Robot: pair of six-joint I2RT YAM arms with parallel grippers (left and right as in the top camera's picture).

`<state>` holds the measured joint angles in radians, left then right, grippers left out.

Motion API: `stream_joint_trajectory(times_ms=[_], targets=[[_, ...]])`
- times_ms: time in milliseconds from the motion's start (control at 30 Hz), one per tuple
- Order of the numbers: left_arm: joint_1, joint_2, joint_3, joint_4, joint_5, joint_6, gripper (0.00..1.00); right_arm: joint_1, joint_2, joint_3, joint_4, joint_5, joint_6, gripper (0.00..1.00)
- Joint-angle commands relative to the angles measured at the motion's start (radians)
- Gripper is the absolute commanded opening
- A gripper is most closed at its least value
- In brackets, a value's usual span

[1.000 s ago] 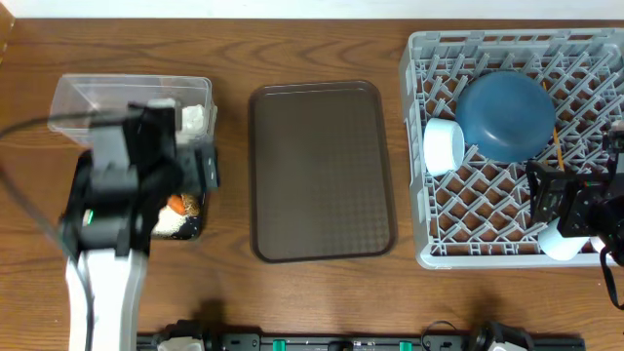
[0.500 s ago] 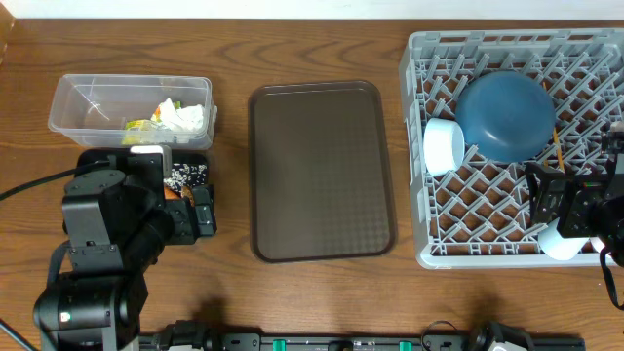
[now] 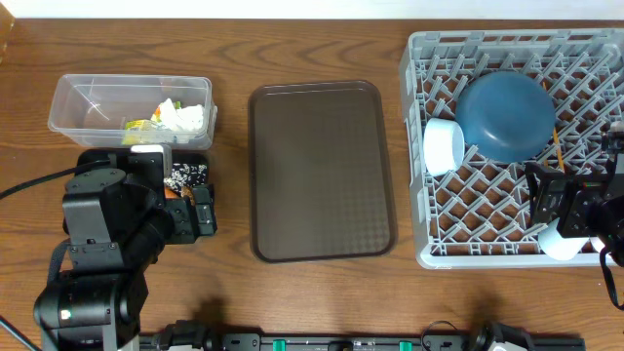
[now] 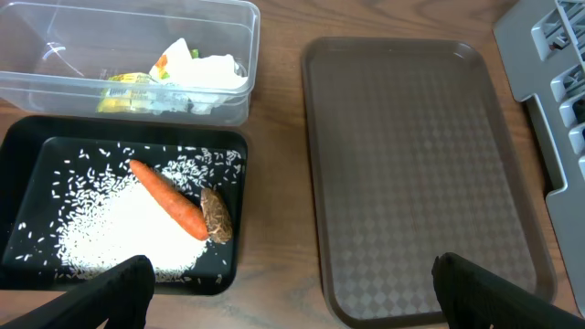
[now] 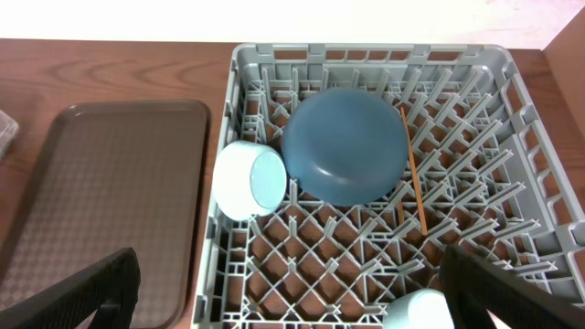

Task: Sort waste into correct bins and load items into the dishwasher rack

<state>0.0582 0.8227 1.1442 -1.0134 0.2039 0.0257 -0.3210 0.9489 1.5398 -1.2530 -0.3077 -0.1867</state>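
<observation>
The clear tub [image 3: 97,102] holds the crumpled wrapper [image 3: 175,115], which also shows in the left wrist view [image 4: 196,71]. The black tray [image 4: 27,146] holds loose rice [image 4: 101,228], the carrot [image 4: 169,196] and the brown lump [image 4: 218,215]. My left gripper [image 4: 292,302] is open and empty above the tray's front edge, and it hides most of the tray from overhead [image 3: 190,214]. The rack [image 3: 419,146] holds the dark blue bowl [image 3: 505,115], a pale cup on its side [image 3: 444,146], chopsticks [image 5: 416,187] and a white vessel [image 3: 561,239]. My right gripper [image 5: 292,292] is open above the rack's front. No pink cup shows.
The dark brown serving tray [image 3: 322,171] lies bare between the bins and the rack. The black tray sits directly in front of the clear tub, touching it. The rack reaches the table's right edge.
My left arm drew back from over the clear tub toward the front, and the wrapper now lies in the tub. It has held still for the last half second. The right arm has not moved.
</observation>
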Motion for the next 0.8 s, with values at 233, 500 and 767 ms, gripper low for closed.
stream_joint_trajectory(times_ms=[233,500,767], targets=[[0.002,-0.001,0.012,0.0,0.005,-0.004,0.98,0.181,-0.086,-0.002,-0.01,0.192,-0.014,0.99],[0.002,-0.001,0.012,0.0,0.005,-0.004,0.98,0.372,-0.317,-0.266,0.303,0.184,-0.095,0.99],[0.002,-0.001,0.012,0.0,0.005,-0.004,0.98,0.372,-0.592,-0.753,0.57,0.11,-0.094,0.99]])
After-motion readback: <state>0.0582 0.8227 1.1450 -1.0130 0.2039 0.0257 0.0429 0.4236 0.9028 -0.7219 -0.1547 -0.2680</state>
